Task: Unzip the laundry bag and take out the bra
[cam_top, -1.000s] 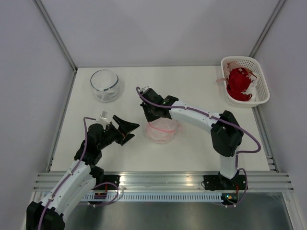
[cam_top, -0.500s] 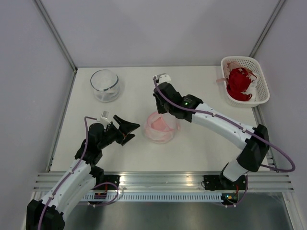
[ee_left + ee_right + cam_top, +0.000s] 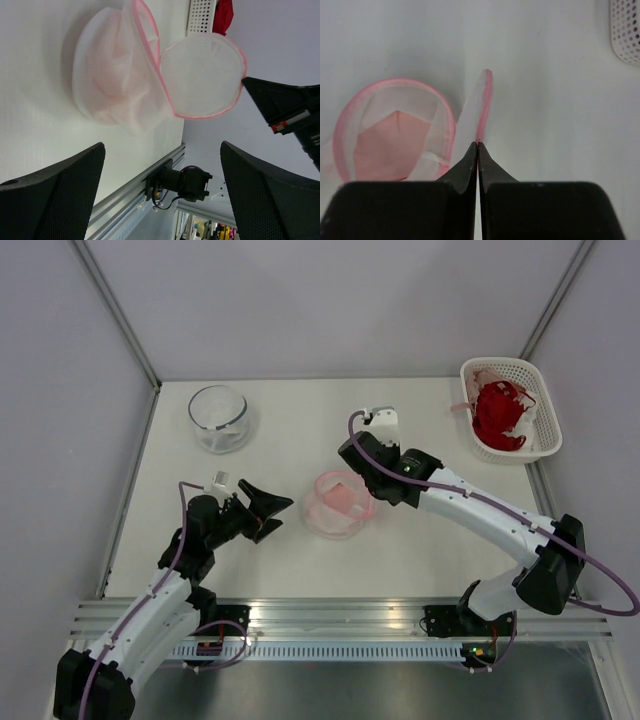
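The laundry bag [image 3: 335, 508] lies mid-table, a white mesh pod with a pink rim, unzipped and open. Its round lid [image 3: 202, 75] stands up on edge at the bag's right side. The bra [image 3: 390, 145] shows as pale pink fabric inside the open bowl half, and also in the top view [image 3: 341, 494]. My right gripper [image 3: 478, 145] is shut on the pink rim of the lid [image 3: 483, 102]; in the top view it [image 3: 374, 483] is right beside the bag. My left gripper [image 3: 278, 515] is open and empty, just left of the bag, its fingers [image 3: 55, 190] wide apart.
A second mesh laundry bag, with a grey rim, lies at the back left. A white lattice basket [image 3: 545, 435] holding a red garment [image 3: 498, 412] sits at the back right; its corner shows in the right wrist view [image 3: 626, 30]. Grey walls enclose the table.
My right arm has swung from the bag's left side round to its right, holding the pink rim. The lid has come up and open, showing pink fabric inside. The left arm has hardly moved.
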`<action>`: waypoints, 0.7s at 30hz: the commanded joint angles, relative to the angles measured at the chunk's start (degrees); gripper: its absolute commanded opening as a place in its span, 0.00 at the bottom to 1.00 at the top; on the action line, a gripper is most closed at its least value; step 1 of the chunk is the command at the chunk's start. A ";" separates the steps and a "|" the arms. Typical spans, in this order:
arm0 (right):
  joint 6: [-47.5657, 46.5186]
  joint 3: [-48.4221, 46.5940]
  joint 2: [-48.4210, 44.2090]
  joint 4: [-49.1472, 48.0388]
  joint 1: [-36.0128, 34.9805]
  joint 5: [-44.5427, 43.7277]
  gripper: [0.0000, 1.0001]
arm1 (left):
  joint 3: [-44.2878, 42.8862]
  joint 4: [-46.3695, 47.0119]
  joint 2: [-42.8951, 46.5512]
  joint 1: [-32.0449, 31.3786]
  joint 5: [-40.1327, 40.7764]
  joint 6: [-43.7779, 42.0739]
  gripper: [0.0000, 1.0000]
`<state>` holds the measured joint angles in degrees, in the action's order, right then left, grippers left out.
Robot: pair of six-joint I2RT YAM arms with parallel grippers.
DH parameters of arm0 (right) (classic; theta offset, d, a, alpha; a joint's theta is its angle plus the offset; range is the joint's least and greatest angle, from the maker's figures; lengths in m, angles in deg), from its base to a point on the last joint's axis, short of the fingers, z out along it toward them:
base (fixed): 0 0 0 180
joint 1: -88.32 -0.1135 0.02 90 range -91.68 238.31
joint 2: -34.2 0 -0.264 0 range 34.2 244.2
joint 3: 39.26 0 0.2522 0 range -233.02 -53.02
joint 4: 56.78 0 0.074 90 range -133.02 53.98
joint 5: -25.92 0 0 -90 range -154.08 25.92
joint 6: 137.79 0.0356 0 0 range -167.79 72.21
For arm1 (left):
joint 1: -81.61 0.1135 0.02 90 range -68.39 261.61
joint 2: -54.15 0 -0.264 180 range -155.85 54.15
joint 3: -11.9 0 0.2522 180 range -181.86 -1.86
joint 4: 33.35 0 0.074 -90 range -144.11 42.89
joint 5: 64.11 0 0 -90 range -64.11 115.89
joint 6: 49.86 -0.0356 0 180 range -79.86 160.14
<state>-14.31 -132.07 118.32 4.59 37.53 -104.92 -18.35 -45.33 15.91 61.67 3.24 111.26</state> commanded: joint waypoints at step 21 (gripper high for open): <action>-4.64 12.33 -15.84 -13.95 -0.46 12.71 0.77 | -1.88 3.39 -6.66 0.43 -2.57 -0.37 1.00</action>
<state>-14.66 -122.14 98.32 -2.49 37.42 -99.46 -19.59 -45.16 10.90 61.67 2.76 111.17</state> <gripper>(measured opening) 0.787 0.993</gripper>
